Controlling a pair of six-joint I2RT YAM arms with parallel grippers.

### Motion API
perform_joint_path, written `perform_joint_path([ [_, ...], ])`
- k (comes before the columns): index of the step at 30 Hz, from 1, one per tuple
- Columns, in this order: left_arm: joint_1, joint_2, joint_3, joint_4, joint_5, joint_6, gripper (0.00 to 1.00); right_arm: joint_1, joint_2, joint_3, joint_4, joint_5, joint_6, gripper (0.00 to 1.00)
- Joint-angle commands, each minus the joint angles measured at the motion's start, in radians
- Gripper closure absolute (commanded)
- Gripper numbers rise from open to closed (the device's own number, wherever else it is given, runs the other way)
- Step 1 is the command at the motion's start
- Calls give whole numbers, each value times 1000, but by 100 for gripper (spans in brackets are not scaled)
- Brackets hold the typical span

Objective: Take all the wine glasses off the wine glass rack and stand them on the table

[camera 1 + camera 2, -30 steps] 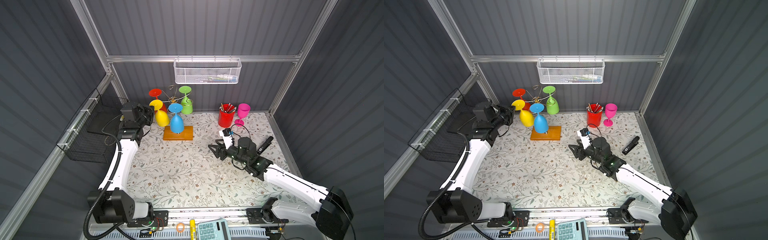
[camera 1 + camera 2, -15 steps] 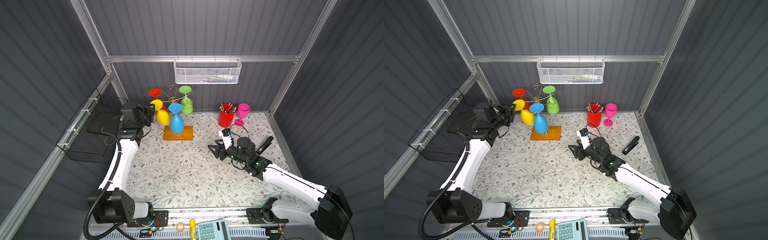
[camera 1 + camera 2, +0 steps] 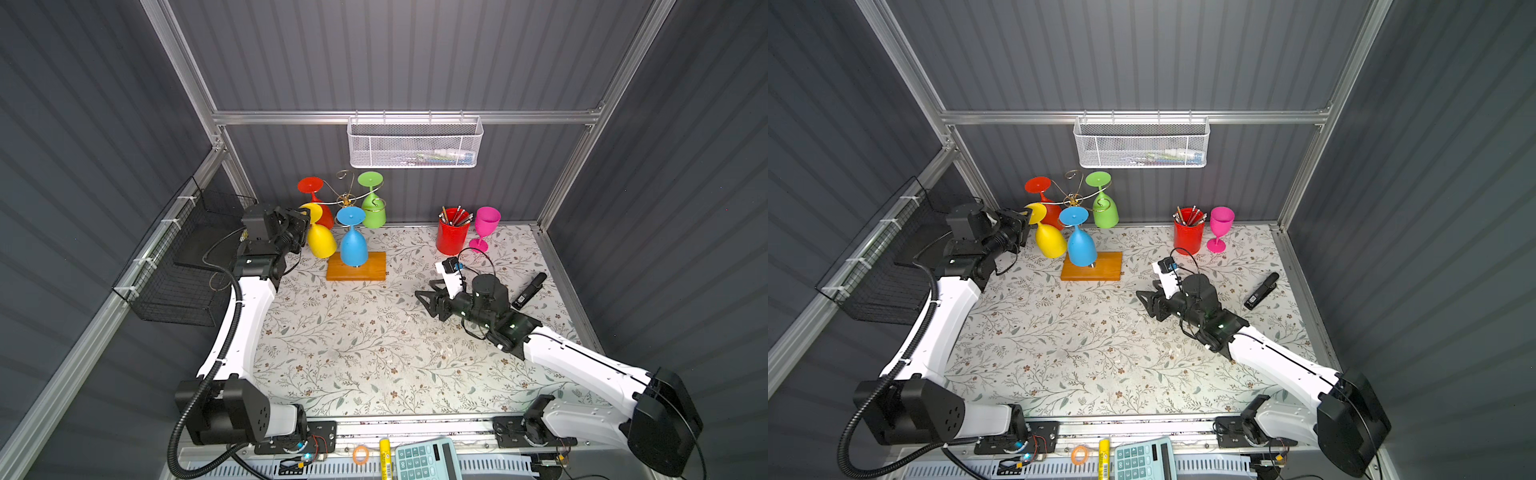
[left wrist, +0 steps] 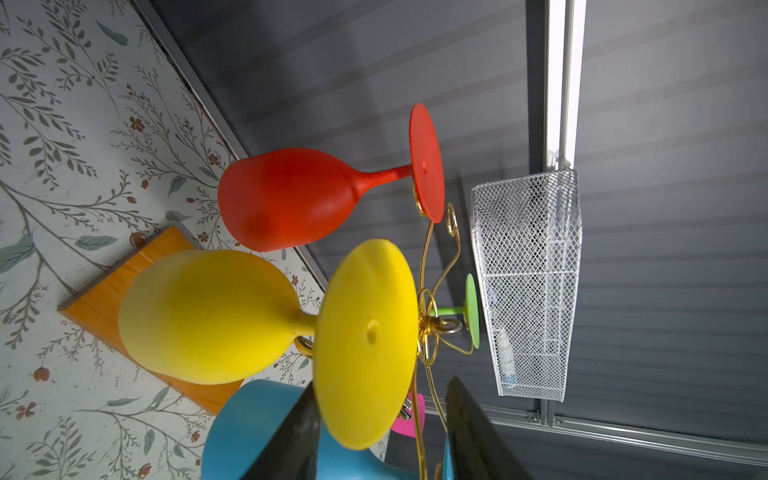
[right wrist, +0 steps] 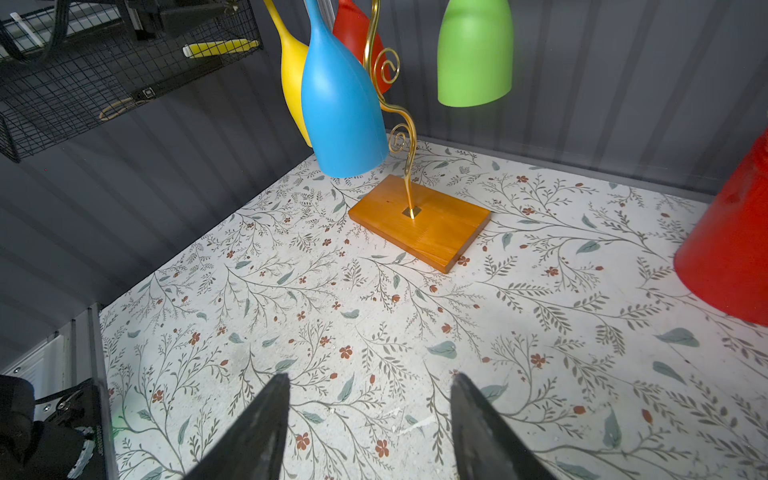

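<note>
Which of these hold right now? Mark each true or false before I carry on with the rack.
1. The red glass, yellow glass, blue glass and green glass all hang bowl-down on the wine glass rack. True.
2. The right gripper holds the blue glass. False: it is open and empty, over the table, apart from the rack.
3. The left gripper is open, its fingers either side of the yellow glass's foot. True.
4. The pink glass hangs on the rack. False: it stands upright on the table beside the red pencil cup.
</note>
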Motion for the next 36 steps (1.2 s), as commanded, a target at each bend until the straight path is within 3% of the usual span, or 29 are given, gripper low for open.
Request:
perform_joint_path([
  [1, 9, 27, 31, 34, 25, 2, 56, 5, 6, 4, 11, 1, -13, 38],
  [12, 10, 35, 62, 56, 24, -6, 81, 5, 19, 6, 13, 4, -15, 38],
  [24, 10, 24, 59, 57, 17, -5, 97, 6, 29, 8, 16, 3, -14, 38],
  [36, 10, -15, 50, 63, 9, -13, 100, 5, 33, 8, 17, 0, -12, 38],
])
